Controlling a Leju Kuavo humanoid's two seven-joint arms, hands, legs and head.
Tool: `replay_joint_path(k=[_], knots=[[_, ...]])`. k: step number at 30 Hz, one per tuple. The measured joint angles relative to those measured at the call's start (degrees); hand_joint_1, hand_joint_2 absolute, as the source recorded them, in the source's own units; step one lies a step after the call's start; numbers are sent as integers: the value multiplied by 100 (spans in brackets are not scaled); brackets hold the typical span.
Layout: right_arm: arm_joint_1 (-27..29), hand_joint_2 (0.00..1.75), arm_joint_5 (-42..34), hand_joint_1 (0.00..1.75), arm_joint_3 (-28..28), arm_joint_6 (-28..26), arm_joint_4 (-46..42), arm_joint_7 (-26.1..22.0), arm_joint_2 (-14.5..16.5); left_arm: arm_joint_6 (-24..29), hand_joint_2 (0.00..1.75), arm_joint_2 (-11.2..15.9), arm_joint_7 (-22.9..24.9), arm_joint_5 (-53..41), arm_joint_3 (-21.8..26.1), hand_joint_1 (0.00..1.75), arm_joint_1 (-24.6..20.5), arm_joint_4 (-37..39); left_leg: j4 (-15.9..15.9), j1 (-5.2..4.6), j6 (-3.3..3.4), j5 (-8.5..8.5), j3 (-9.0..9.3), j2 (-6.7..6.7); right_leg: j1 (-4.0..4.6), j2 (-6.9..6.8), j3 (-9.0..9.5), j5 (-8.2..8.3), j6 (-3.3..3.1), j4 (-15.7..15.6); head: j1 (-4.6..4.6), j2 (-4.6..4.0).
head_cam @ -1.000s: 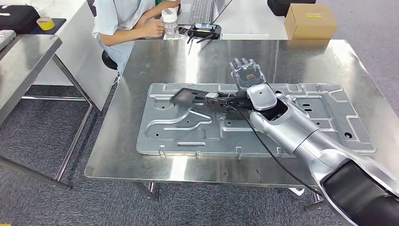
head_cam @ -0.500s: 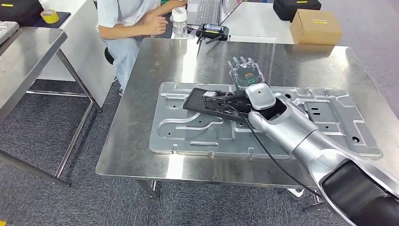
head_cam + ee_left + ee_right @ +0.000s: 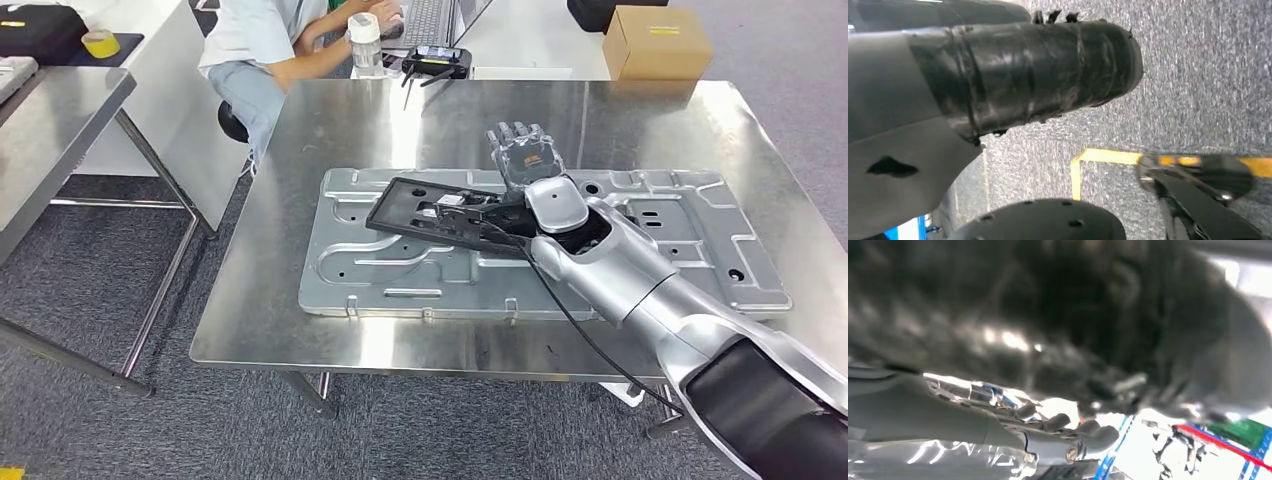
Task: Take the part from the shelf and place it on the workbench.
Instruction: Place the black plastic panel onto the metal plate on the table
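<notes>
While the right hand [image 3: 522, 160] reaches over the steel workbench [image 3: 330, 130] in the head view, its fingers point to twelve o'clock, and whether they clamp anything I cannot tell. A dark frame-like part [image 3: 425, 210] sits at nine o'clock of the wrist, above a large stamped metal panel [image 3: 400, 270]. A seated person [image 3: 265, 45] is cut off at eleven o'clock. Grey carpet [image 3: 1198, 75] with a yellow floor line [image 3: 1098, 156] shows in the left wrist view. Dark blur hides the part in the right wrist view; grey fingers [image 3: 1098, 435] show.

A black frame-like part [image 3: 432, 212] lies over a dull silver stamped panel [image 3: 400, 270] on the shiny steel workbench [image 3: 330, 130]. Brown cardboard box [image 3: 657, 43] behind; grey speckled carpet [image 3: 80, 300].
</notes>
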Motion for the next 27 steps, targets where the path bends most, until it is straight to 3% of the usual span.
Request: replay_joint_path(k=[1,4,6,9,10,11,13,14,15,16,17,19,21,22,24,25,27], knots=[[5,0,0,0,0,1,0,0,0,0,0,-1,0,0,0,0,-3,0,-85,3,-5,45,110,0,-3,0,-49,40,12,2,0,0],[-1,0,0,0,-4,-1,-4,0,-2,0,0,2,0,-1,0,0,-14,0,-1176,-11,38,378,846,-4,-10,5,-155,162,81,2,0,0],[-16,0,0,0,-11,-2,-11,0,-7,0,0,4,0,-1,0,0,-23,0,-1554,-47,115,472,1041,-17,-6,5,-178,241,156,-14,15,0],[-24,0,1,0,-15,4,-14,0,-13,0,0,2,1,-2,0,0,-19,0,-1582,-60,250,622,965,-9,-12,14,-190,338,267,-74,30,0],[-24,0,1,0,-15,11,-14,0,-16,0,0,1,2,-2,0,0,-21,0,-1606,-50,300,692,935,3,-12,15,-228,239,289,-14,34,0],[-25,0,1,0,-15,21,-13,0,-20,0,0,1,4,-2,0,0,-24,0,-1630,-38,346,771,888,17,-13,15,-300,24,301,165,44,0],[-25,0,1,0,-15,46,-13,0,-26,0,0,2,8,-3,0,0,-28,0,-1639,-42,405,906,742,29,-8,6,-496,-601,317,869,63,0],[-22,0,1,0,-15,59,-13,0,-28,-1,0,3,9,-5,0,0,-27,0,-1633,-49,415,968,656,31,-4,5,-567,-819,327,1252,68,0],[-17,0,1,0,-15,68,-13,0,-30,-2,0,4,11,-6,0,0,-24,0,-1625,-57,415,1025,569,31,0,6,-577,-902,333,1522,68,0],[-13,0,2,0,-15,76,-13,0,-31,-4,0,4,13,-7,0,0,-21,0,-1612,-64,411,1078,483,31,2,6,-499,-852,331,1607,69,0],[-11,0,2,0,-15,81,-13,0,-31,-7,0,4,15,-7,0,0,-20,0,-1591,-68,400,1126,400,30,3,6,-320,-723,319,1486,68,0],[-23,0,4,0,-15,89,-15,0,-30,-11,0,3,19,-6,0,0,-20,0,-1534,-75,362,1205,253,28,17,5,257,-570,267,788,69,0],[-46,0,9,0,-17,94,-32,-3,-28,-19,0,3,28,-5,0,0,-21,0,-1500,-84,305,1280,176,27,50,5,672,-634,215,155,60,1],[-61,0,12,0,-19,97,-40,-5,-28,-25,0,3,36,-4,0,0,-21,0,-1508,-84,273,1326,158,26,72,5,725,-673,193,25,61,1],[-77,0,19,0,-20,121,-49,-10,-27,-38,0,7,53,5,0,0,-18,1,-1533,-76,206,1402,134,14,65,-7,683,-582,135,-47,76,0],[-80,0,22,0,-20,140,-49,-10,-27,-45,0,10,61,14,1,0,-12,2,-1495,-72,174,1335,92,6,46,-17,647,-521,97,-71,83,0],[-78,0,31,0,-20,178,-55,-11,-26,-61,0,14,70,31,1,0,4,2,-1112,-48,115,892,-53,-3,4,-35,535,-377,23,-105,70,0]])
